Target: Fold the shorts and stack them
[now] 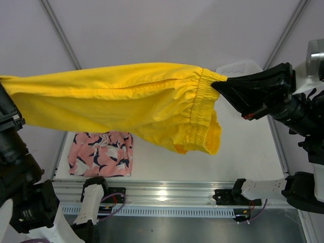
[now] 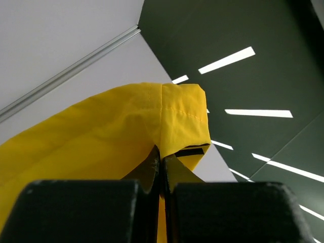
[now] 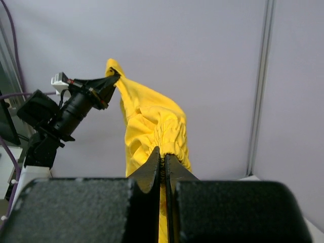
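Note:
The yellow shorts (image 1: 131,98) hang stretched in the air between both arms, high above the table. My right gripper (image 1: 216,85) is shut on the elastic waistband (image 3: 169,136) at the right end. My left gripper (image 2: 162,157) is shut on a hem corner of the yellow shorts (image 2: 126,131) at the far left, its tips just outside the frame edge in the top view. The pink printed shorts (image 1: 101,153) lie folded flat on the table near the front left, below the yellow pair.
A white mesh basket (image 1: 240,67) peeks out behind the right gripper at the back right. The table's metal front rail (image 1: 167,192) runs between the two arm bases.

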